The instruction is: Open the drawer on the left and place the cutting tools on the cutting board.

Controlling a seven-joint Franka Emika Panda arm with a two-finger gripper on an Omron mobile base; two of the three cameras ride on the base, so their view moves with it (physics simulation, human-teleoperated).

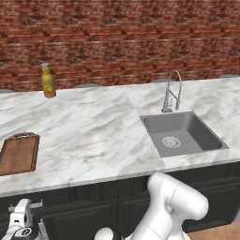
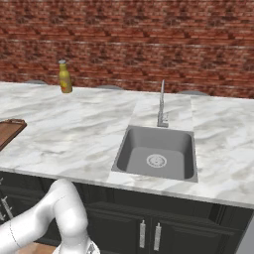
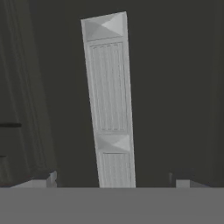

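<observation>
The drawer (image 1: 65, 199) is a dark front under the left part of the counter, level with the fronts beside it. Its silver bar handle (image 3: 109, 100) stands close in the hand view, running up between my fingertips. My gripper (image 3: 113, 181) is open, one fingertip on each side of the bar and neither touching it. In the left base view, the gripper (image 1: 23, 208) sits low at the drawer front by the handle (image 1: 36, 205). The brown cutting board (image 1: 18, 152) lies on the counter's left end, its corner (image 2: 9, 130) at the edge of the right base view. The cutting tools are out of view.
A yellow bottle (image 1: 48, 80) (image 2: 65, 77) stands at the back by the brick wall. The grey sink (image 1: 180, 133) (image 2: 156, 151) with its faucet (image 1: 171, 91) is set in the marble counter to the right. Dark doors with vertical handles (image 2: 149, 234) sit under the sink.
</observation>
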